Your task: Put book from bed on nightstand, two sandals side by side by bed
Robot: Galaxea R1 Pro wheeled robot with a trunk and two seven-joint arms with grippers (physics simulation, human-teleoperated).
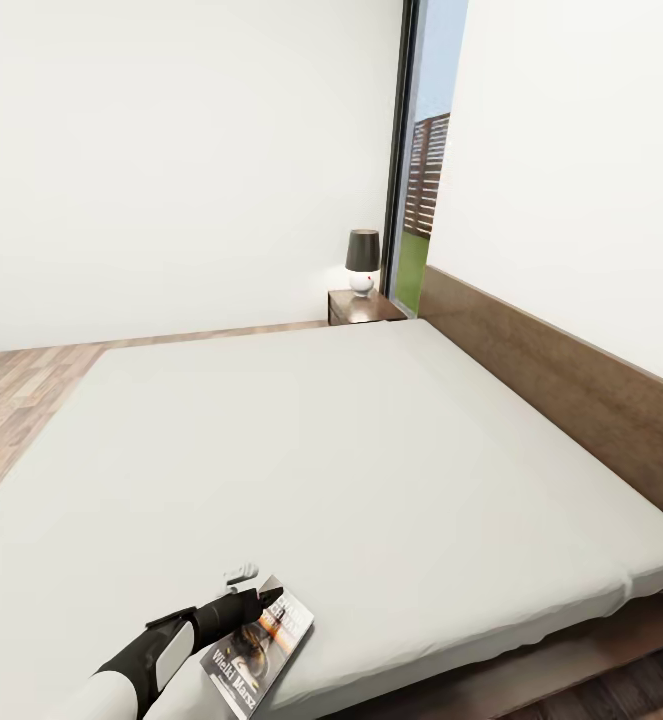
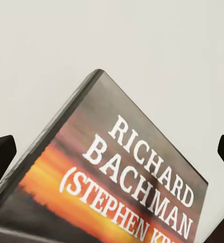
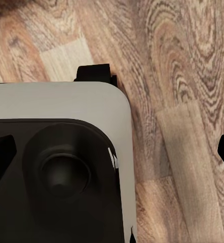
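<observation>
The book [image 1: 263, 648], a thin paperback with a dark cover, an orange band and white lettering, lies on the light-grey mattress of the bed [image 1: 321, 450], close to its near edge. My left gripper [image 1: 256, 590] hovers over the book's far end, open. In the left wrist view the book [image 2: 127, 177] sits between the two wide-spread fingertips [image 2: 0, 157], and I cannot tell whether they touch it. A dark-brown nightstand [image 1: 363, 306] stands at the bed's far corner. My right gripper [image 3: 112, 152] is open, pointing down at the wood floor. The sandals are out of view.
A small lamp [image 1: 362, 260] with a dark shade stands on the nightstand. The tall headboard [image 1: 571, 390] runs along the bed's right side. A narrow dark-framed window [image 1: 426, 180] is behind the nightstand. Wood floor [image 1: 21, 390] lies left of the bed. My own base [image 3: 61, 172] shows below the right gripper.
</observation>
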